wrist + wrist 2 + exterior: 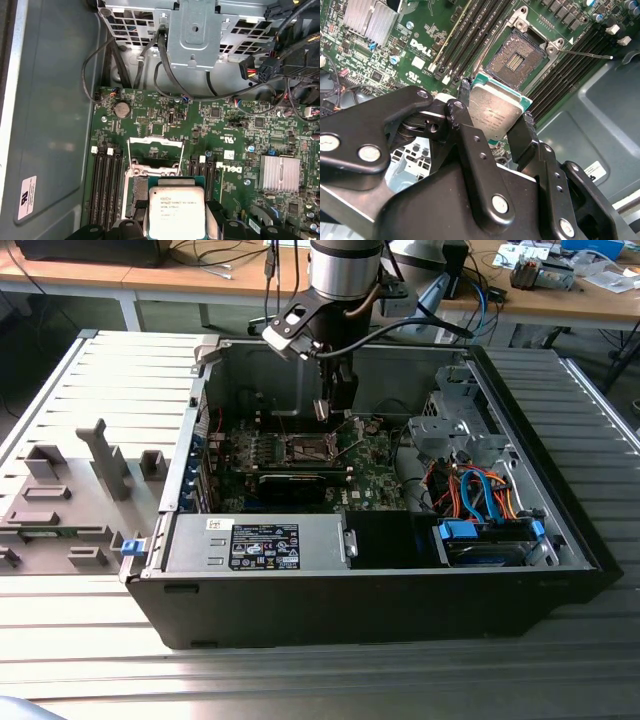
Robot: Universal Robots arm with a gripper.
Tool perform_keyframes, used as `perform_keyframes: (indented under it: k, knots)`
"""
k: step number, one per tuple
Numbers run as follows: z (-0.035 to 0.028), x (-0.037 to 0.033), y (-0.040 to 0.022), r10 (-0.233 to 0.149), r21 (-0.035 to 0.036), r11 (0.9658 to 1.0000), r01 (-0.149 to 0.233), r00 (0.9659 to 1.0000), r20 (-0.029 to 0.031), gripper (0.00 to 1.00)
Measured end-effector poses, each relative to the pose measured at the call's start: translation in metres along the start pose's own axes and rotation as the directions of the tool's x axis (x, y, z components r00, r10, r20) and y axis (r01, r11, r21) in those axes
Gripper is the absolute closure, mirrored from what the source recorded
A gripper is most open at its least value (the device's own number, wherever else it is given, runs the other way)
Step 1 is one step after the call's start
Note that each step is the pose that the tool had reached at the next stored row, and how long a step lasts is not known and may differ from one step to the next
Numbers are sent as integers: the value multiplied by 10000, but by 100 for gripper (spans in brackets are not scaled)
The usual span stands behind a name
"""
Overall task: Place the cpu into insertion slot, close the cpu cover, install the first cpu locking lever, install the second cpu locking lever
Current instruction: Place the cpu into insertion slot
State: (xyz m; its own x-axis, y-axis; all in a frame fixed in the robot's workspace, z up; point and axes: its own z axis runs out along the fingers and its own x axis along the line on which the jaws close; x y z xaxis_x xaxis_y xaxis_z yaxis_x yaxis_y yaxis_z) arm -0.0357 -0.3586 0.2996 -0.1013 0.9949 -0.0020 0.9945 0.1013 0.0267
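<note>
Gripper [335, 402] hangs inside the open computer case [400, 610], over the motherboard [372, 478]. Jaws are closed on the cpu [496, 111], pinching it by two opposite edges. The silvery top faces the camera in both wrist views and the green rim pokes out past the fingers [463, 102].

An edge grip makes sense: it keeps the pads off the contact side and leaves the underside free to seat flat. The chip is roughly level with the board in the second wrist view. How far above the board it is, can't tell.

The insertion slot [516, 59] is bare, with its dark contact field exposed and nothing seated in it. In the exterior view the slot [310, 448] sits at roughly 7 o'clock of the gripper, near but not under it. In the first wrist view the cpu [176, 207] overlaps one edge of the socket frame, so it's close to alignment but not over centre; that's my judgement.

The cpu cover [155, 143] looks swung up and open beyond the socket. A thin locking lever [585, 53] sticks out free, unlatched. So cover and both levers aren't done yet.

Other stuff in the exterior view: drive cage [445, 430] at 3 o'clock of the slot, power supply [255, 540] at 6 o'clock.
</note>
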Motion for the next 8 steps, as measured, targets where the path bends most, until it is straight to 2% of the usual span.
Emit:
perform_keyframes:
  k: [8]
  knots:
    - [0,0,0,145,0,9999,-145,9999,4,46]
